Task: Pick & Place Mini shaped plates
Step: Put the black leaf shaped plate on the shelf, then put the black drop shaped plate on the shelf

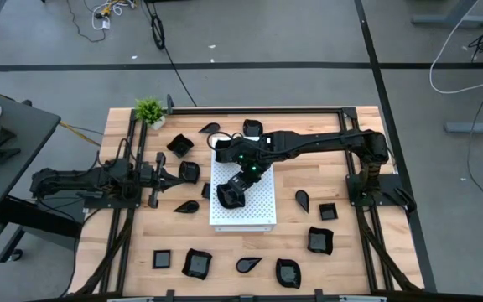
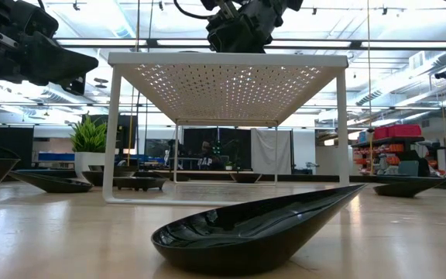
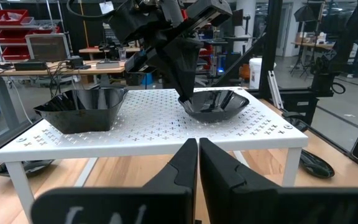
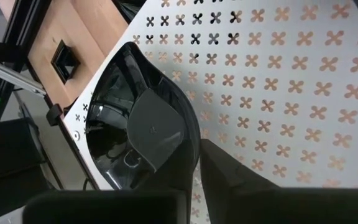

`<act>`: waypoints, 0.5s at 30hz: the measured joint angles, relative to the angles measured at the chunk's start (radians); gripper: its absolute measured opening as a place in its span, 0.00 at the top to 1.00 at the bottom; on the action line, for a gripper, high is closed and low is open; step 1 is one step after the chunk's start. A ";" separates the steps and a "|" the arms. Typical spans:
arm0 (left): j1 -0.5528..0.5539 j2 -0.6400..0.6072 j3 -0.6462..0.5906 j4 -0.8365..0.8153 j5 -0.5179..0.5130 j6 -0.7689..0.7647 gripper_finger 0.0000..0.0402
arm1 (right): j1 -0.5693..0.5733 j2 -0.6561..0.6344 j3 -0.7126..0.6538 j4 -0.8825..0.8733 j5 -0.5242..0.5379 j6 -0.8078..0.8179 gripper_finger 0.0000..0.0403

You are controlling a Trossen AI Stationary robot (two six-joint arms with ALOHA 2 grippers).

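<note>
1. The right gripper (image 1: pixel 240 180) reaches over the white perforated board (image 1: pixel 258 210) (a raised stand on legs, seen from table height) and is at a glossy black plate (image 3: pixel 213 102) near the board's left edge. One finger (image 4: pixel 160 134) lies inside the dish and the other outside, the rim pinched between them.
2. A second black dish (image 3: pixel 79 109), wavy-edged, sits on the same board, well apart from the first.
3. The left gripper (image 3: pixel 197 165) waits well above the table to the left of the board, fingers pressed together and holding nothing.
4. Other mini shaped plates (image 1: pixel 197 262) lie scattered on the wooden table (image 1: pixel 350 268) around the board; a leaf-shaped one (image 2: pixel 254 225) lies closest to the low camera.
5. A small green potted plant (image 1: pixel 150 110) stands at the table's far left corner.
6. No brand, label or writing can be read on any item.
</note>
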 joint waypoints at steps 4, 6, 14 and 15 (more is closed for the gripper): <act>0.000 0.000 0.000 0.000 0.000 0.000 0.95 | 0.000 0.000 0.000 0.000 0.000 0.000 0.90; 0.000 0.000 0.000 0.000 0.000 0.000 0.95 | 0.000 0.000 0.000 0.000 0.000 0.000 0.89; 0.000 0.000 0.000 0.000 0.000 0.000 0.95 | 0.000 0.000 0.000 -0.001 0.000 0.000 0.83; 0.000 0.000 0.000 0.000 0.000 0.000 0.95 | 0.000 0.000 0.000 -0.001 0.000 0.000 0.82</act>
